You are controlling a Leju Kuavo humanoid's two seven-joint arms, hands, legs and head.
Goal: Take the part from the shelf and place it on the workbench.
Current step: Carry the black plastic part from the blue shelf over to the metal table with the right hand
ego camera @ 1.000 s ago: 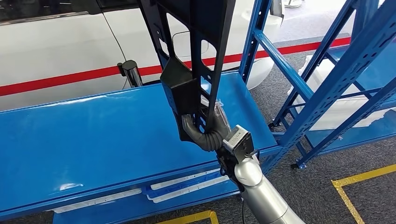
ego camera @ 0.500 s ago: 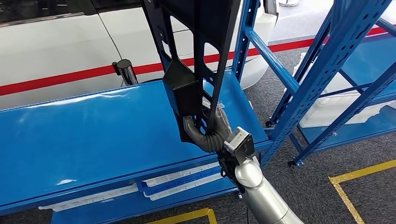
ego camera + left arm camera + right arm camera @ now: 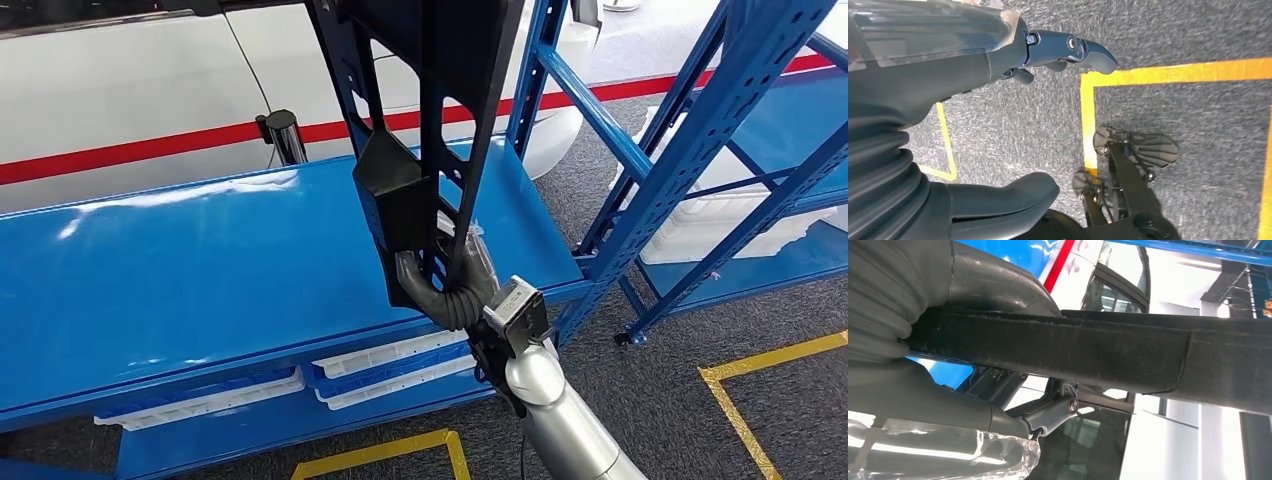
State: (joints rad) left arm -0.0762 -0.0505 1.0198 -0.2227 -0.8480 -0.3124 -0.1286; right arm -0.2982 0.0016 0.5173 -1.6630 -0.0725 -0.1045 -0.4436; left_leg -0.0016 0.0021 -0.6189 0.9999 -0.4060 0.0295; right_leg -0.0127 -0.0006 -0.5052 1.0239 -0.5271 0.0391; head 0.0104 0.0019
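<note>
The part (image 3: 420, 120) is a long black plastic frame with cut-outs, held upright and reaching past the top of the head view. My right hand (image 3: 455, 290) grips its lower end, above the right portion of the blue workbench top (image 3: 200, 270). In the right wrist view the part's dark bar (image 3: 1128, 352) runs across the picture, with my right hand (image 3: 898, 340) wrapped around it. In the left wrist view my left hand (image 3: 923, 90) hangs over the grey carpet, fingers apart and holding nothing.
A blue steel rack (image 3: 700, 130) stands to the right, with white trays (image 3: 730, 225) on its low shelf. More white trays (image 3: 390, 365) lie under the workbench. Behind are a white car (image 3: 130, 90) and a black post (image 3: 285, 135). Yellow tape (image 3: 740, 400) marks the floor.
The whole picture has shifted a little, so the camera has moved. My right hand still holds the part upright over the workbench's right portion.
</note>
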